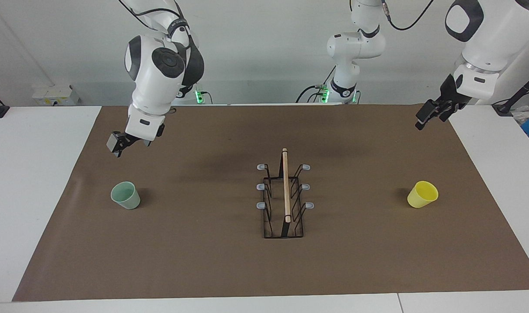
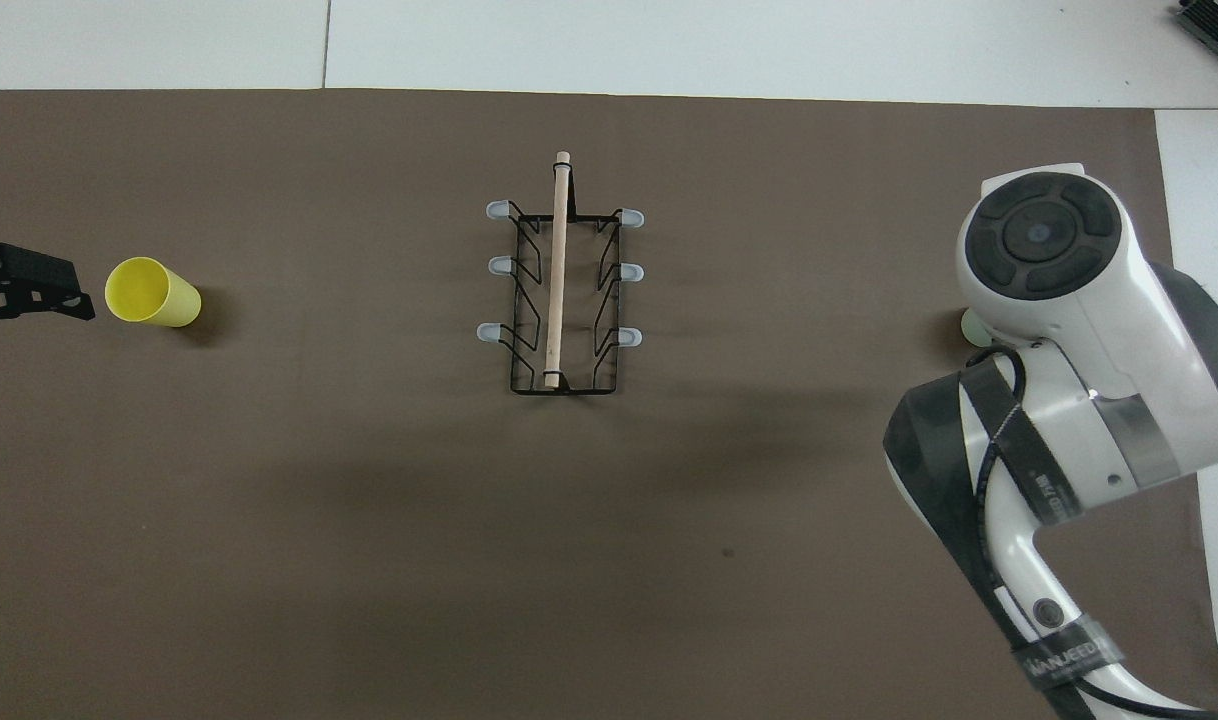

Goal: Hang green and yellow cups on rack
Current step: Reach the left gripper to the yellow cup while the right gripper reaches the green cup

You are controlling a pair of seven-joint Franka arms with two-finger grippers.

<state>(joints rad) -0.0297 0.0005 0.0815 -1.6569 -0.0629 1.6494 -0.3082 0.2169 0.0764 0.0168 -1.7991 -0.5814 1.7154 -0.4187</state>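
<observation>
Brown mat (image 1: pixel 229 269): rack (image 1: pixel 284 198) center, green cup (image 1: pixel 125 195) at 9 o'clock, yellow cup (image 1: pixel 422 194) at 3, ready for pickup; right gripper (image 1: pixel 119 145) and left gripper (image 1: pixel 429 115) hang above, jaws apart, empty.

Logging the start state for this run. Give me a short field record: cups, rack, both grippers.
green cup: upright on the mat, toward the right arm's end, free
yellow cup: upright on the mat, toward the left arm's end, free
rack: mid-mat between the cups, all prongs bare
right gripper: raised over the mat near the green cup, empty
left gripper: raised over the mat's edge, empty
</observation>
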